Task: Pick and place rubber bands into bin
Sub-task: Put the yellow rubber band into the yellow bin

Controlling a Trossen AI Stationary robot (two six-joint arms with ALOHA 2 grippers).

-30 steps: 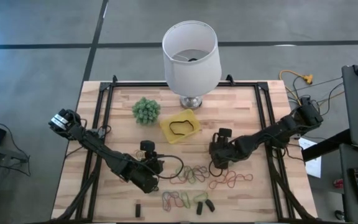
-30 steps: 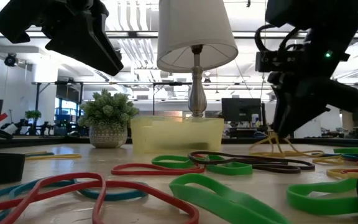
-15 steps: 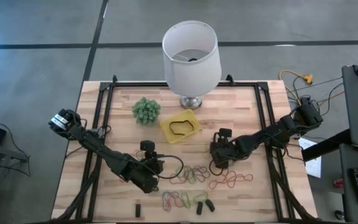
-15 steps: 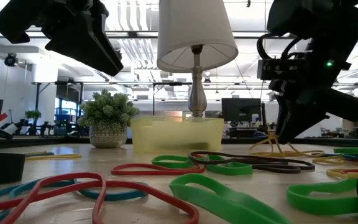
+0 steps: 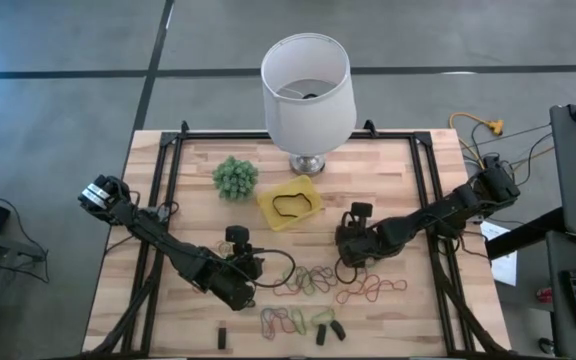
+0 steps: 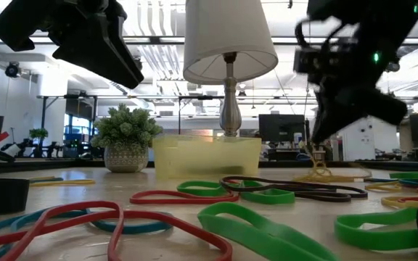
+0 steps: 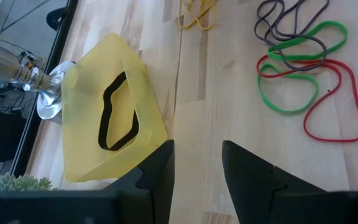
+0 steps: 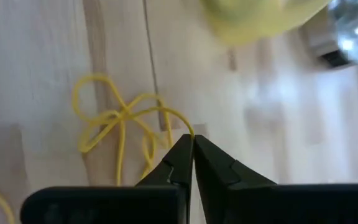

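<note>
a: pinching step in hand. right gripper (image 8: 192,148), just beside the small shallow square yellow bin (image 5: 290,203) on its right-hand near side, shut with fingertips (image 8: 180,155) together on a loop of the tangled thin yellow rubber bands (image 8: 120,121) lying on the pale wooden table (image 5: 388,180). looks caught between the tips, though hard to be sure of a firm hold

b: and the bin itself?

a: sitting just in front of the white lamp (image 5: 306,88), beside the fuzzy green ball plant (image 5: 235,177). already holding one black rubber band (image 7: 115,115)

b: next move?

a: probably a gentle lift to peel the yellow tangle off the wood, then a short carry over the bin's rim and a release above it. floppy stuff, so likely to trail or slip

b: left gripper (image 7: 197,163)?

a: waiting near the bin's front, jaws apart and empty. more coloured rubber bands (image 5: 308,280) scattered farther out from the bin

b: any writing or labels?

a: none readable anywhere
</note>
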